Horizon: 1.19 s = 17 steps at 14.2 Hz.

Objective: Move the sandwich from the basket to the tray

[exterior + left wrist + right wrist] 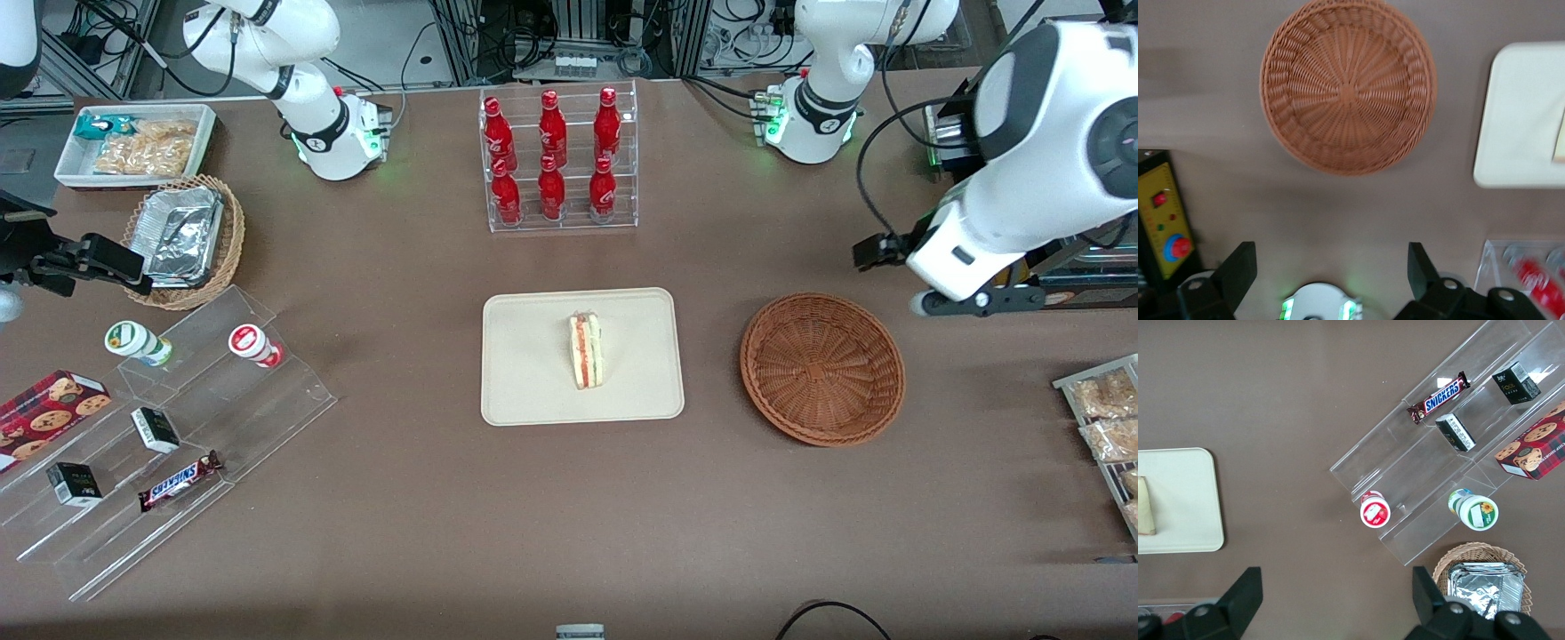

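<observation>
Sandwich (586, 350) stands on its edge on the tray (533, 391); soft and light, I'd pinch its bread faces gently. Gripper (1331, 267) hovers beside the empty basket (1347, 87), fingers (1238, 270) spread.

Rough woven wicker basket (823, 368); smooth matt tray (533, 382); black claw (1331, 267) above.

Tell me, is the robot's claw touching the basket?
Apart. The left wrist view shows the open gripper held above the empty basket, bare table between them.
</observation>
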Each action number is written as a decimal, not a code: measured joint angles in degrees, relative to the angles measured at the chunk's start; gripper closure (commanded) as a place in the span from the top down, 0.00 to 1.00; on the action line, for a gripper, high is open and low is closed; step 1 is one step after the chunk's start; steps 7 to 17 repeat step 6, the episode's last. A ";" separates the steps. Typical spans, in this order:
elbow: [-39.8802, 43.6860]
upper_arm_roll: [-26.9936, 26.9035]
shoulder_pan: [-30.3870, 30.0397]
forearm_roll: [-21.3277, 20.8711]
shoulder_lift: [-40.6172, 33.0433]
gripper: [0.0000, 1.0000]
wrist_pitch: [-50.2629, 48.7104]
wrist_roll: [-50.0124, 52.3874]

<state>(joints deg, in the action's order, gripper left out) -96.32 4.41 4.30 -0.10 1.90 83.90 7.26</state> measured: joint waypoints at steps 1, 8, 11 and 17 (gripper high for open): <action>1.07 0.00 -1.32 0.01 -0.63 1.00 -1.84 -2.87; 6.11 0.00 -5.33 0.77 -1.39 1.00 -3.27 -7.21; 6.11 0.00 -5.33 0.77 -1.39 1.00 -3.27 -7.21; 6.11 0.00 -5.33 0.77 -1.39 1.00 -3.27 -7.21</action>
